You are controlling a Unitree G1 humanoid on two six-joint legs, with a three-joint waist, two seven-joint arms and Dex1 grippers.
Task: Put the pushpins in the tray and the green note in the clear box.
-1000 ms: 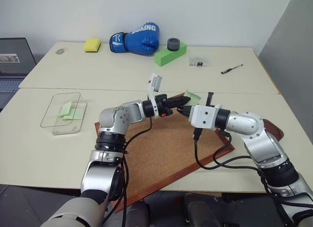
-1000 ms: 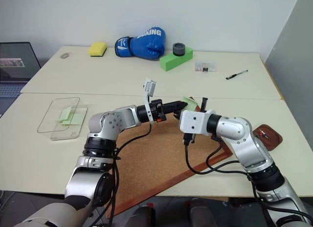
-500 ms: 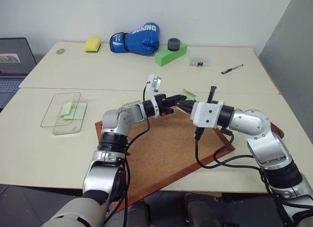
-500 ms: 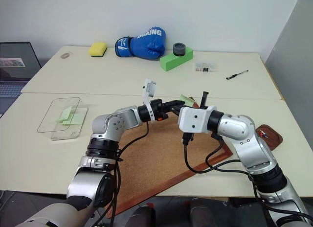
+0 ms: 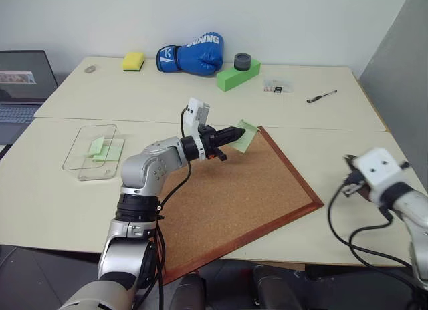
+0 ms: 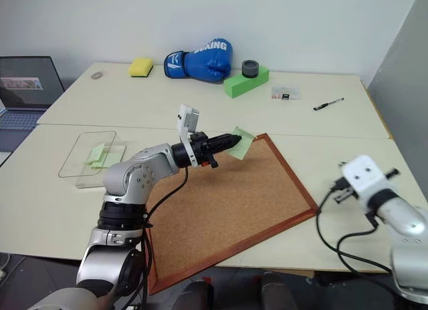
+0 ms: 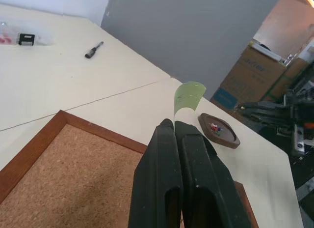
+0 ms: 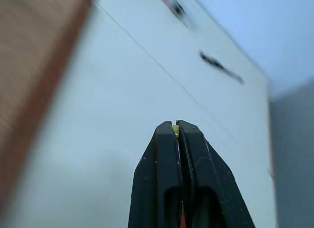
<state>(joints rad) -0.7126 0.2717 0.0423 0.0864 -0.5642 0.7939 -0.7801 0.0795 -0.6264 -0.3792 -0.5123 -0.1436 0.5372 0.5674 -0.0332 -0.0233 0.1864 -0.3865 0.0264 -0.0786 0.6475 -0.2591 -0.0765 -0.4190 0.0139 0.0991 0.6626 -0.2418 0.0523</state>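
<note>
The left pincer [image 7: 174, 125] is shut tight on one edge of the green note [image 7: 188, 96]. It holds the note up in the air, over the far edge of the corkboard [image 5: 234, 196]. The note is thin paper. It weighs almost nothing and bends easily; its free end curls over above the fingertips. A pinch on the edge, like this one, looks like the right way to hold it. It could flap or slip out if the arm moves fast, so I think a slow move is safest.

The right pincer [image 8: 176, 126] is also shut, out over the table [image 5: 60, 210] on the right side, well apart from the corkboard. A tiny bit of yellow shows between its tips. It may be a pushpin, but it is too small to tell. Pushpins are tiny, hard and sharp, so they are best held by the plastic head.

The tray [image 7: 219, 131] sits on the table past the corner of the corkboard, with a few small pins in it. The clear box [image 5: 95, 151] is far over on the left side, well apart from the note, with some pale green paper already in it
</note>
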